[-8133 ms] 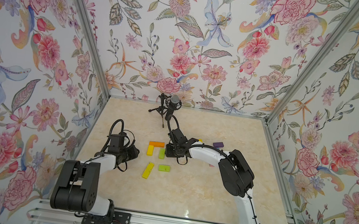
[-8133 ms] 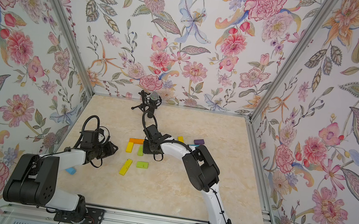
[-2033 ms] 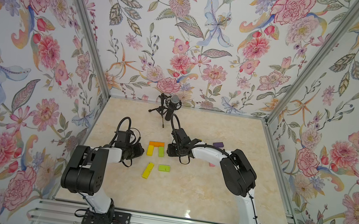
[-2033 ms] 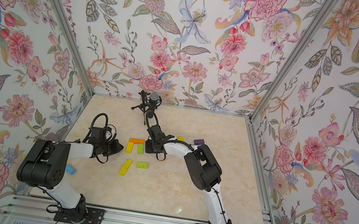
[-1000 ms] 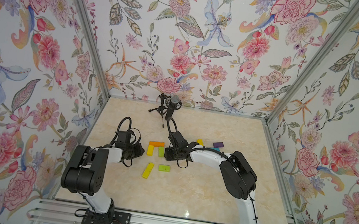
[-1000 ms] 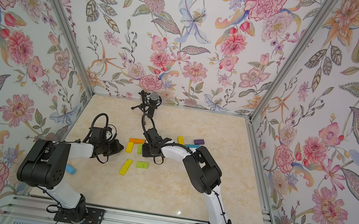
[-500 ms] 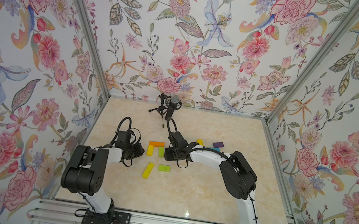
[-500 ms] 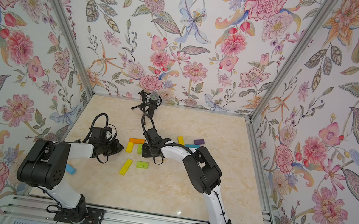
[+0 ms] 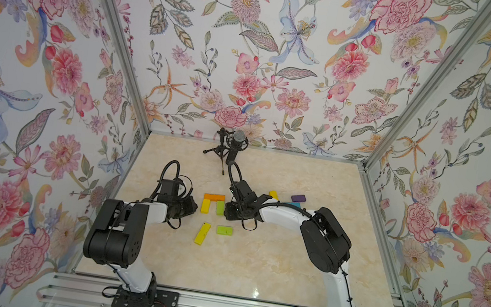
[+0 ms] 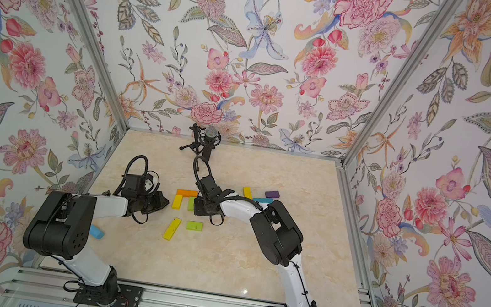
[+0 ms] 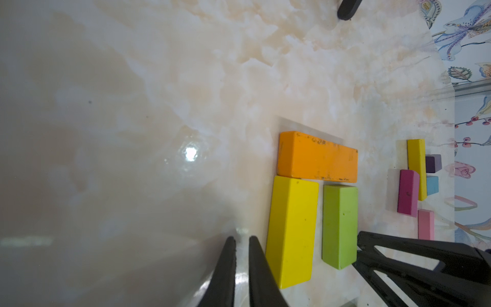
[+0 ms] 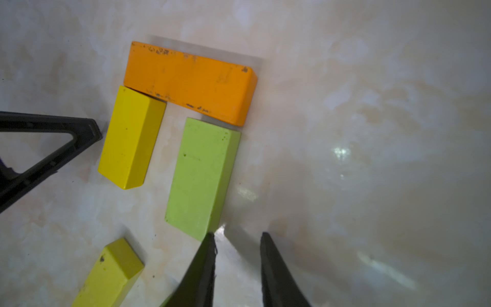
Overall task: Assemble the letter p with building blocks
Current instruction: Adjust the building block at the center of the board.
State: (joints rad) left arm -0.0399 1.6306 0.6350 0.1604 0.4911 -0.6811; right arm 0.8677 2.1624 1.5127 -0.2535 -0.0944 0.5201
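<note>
Three building blocks form an arch in both top views: an orange block [image 9: 214, 196] [image 10: 187, 192] across a short yellow block [image 9: 205, 205] and a lime green block [image 9: 220, 207]. My left gripper [image 11: 241, 239] lies low beside the yellow block [image 11: 291, 231], on its outer side. Its jaws are nearly together with nothing between them. My right gripper [image 12: 238, 235] is open and empty beside the green block [image 12: 203, 178]. One of its fingertips [image 12: 211, 236] is at that block's near corner. The orange block [image 12: 190, 82] tops both.
A long yellow block [image 9: 202, 233] and a lime block [image 9: 224, 230] lie loose nearer the front. Yellow [image 9: 273, 194], purple [image 9: 298, 198] and teal [image 9: 292, 203] blocks sit behind the right arm, with magenta [image 11: 407, 192] and pink [image 11: 426, 224] ones. A blue block [image 10: 96, 231] lies by the left wall. A microphone [image 9: 237, 141] stands at the back.
Two seconds ago the right gripper stood a little farther back; it has moved in beside the green block. Over the last second neither arm nor any block has moved.
</note>
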